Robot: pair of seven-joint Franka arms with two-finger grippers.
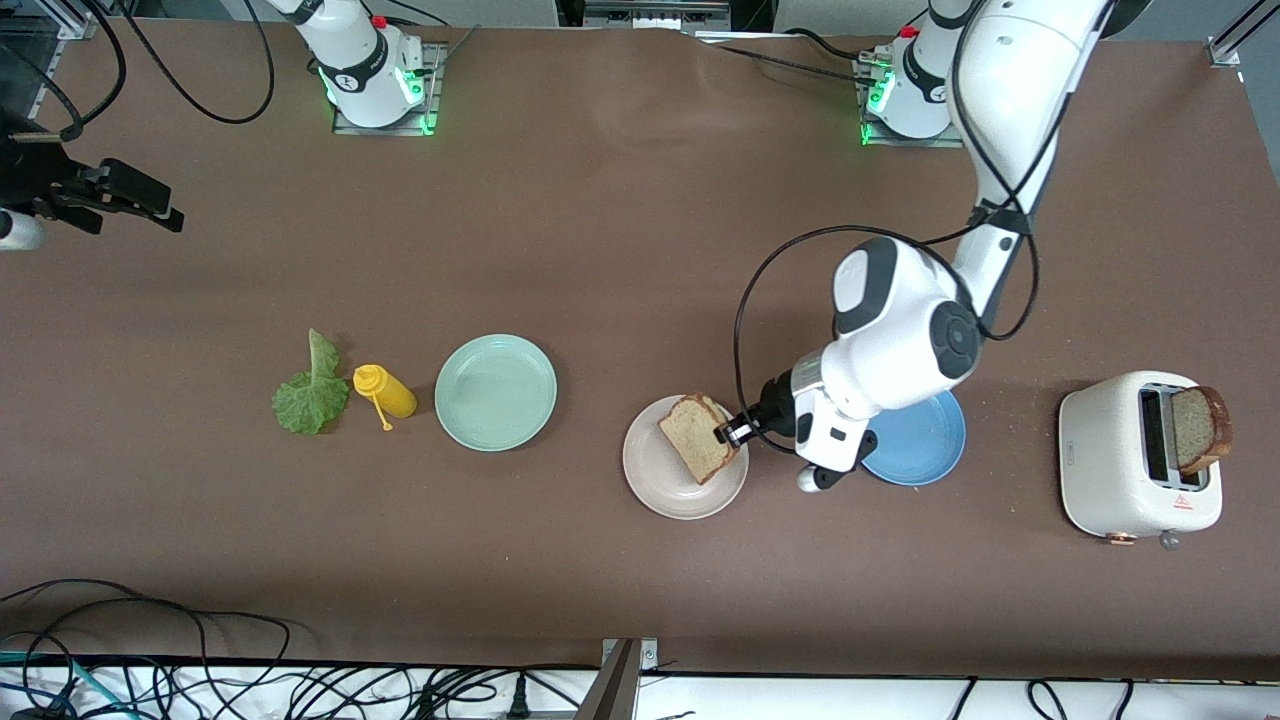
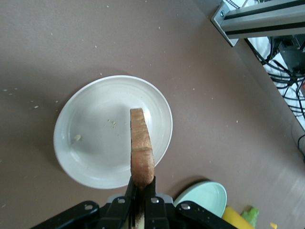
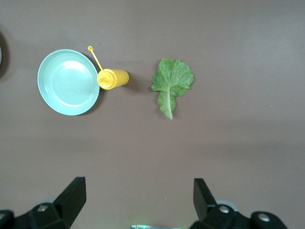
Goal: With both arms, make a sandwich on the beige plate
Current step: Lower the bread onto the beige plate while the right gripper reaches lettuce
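My left gripper (image 1: pixel 728 432) is shut on a slice of pale bread with a brown crust (image 1: pixel 697 436) and holds it over the beige plate (image 1: pixel 652 480). In the left wrist view the slice (image 2: pixel 141 148) stands edge-on between my fingers (image 2: pixel 129 191), above the plate (image 2: pixel 90 143), which holds only crumbs. A second slice (image 1: pixel 1199 428) sticks up from the white toaster (image 1: pixel 1110 462). The green lettuce leaf (image 1: pixel 309 391) lies on the table toward the right arm's end; it also shows in the right wrist view (image 3: pixel 172 84). My right gripper (image 1: pixel 120 200) is open and empty, waiting at the right arm's end.
A yellow mustard bottle (image 1: pixel 385 392) lies between the lettuce and the mint-green plate (image 1: pixel 496 391). A blue plate (image 1: pixel 925 445) sits partly under my left wrist, between the beige plate and the toaster. Cables run along the table's front edge.
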